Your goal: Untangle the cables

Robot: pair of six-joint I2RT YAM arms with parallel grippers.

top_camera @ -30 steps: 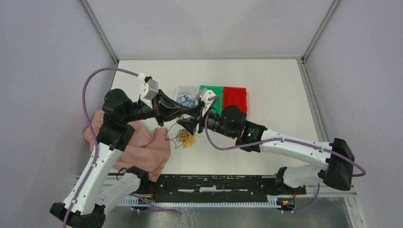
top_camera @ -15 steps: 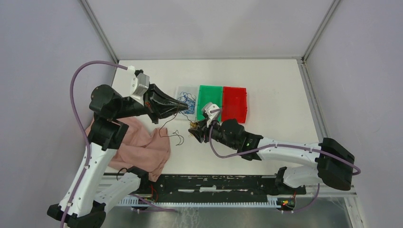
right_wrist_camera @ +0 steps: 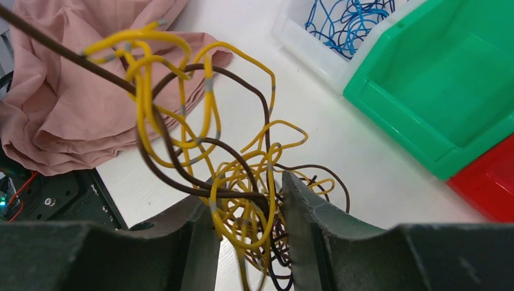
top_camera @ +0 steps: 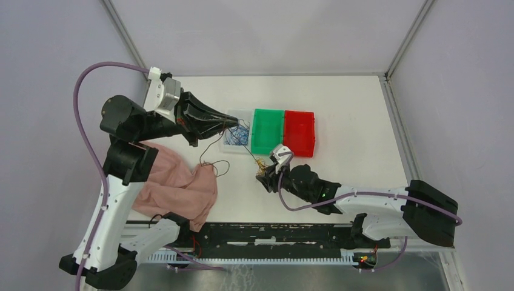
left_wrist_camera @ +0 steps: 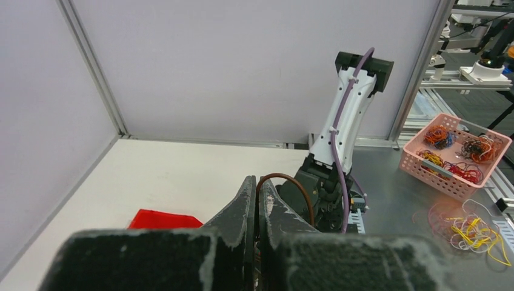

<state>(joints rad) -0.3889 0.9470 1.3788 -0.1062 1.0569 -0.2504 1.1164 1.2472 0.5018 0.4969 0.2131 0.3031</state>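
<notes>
bright even light; soft shadows; wrist foregrounds blurred

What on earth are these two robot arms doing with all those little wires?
It's an untangling job. The right claw is closed on a tangle of yellow and dark brown wires, held above the white table. The left claw is pinched shut on one dark brown wire that seems to run back to that tangle. Blue wires lie in the clear plastic bin; the green plastic bin and red plastic bin beside it look empty.

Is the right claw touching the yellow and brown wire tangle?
Touching. The right wrist view shows the wire tangle bunched inside the right claw, lying against both inner faces.
</notes>
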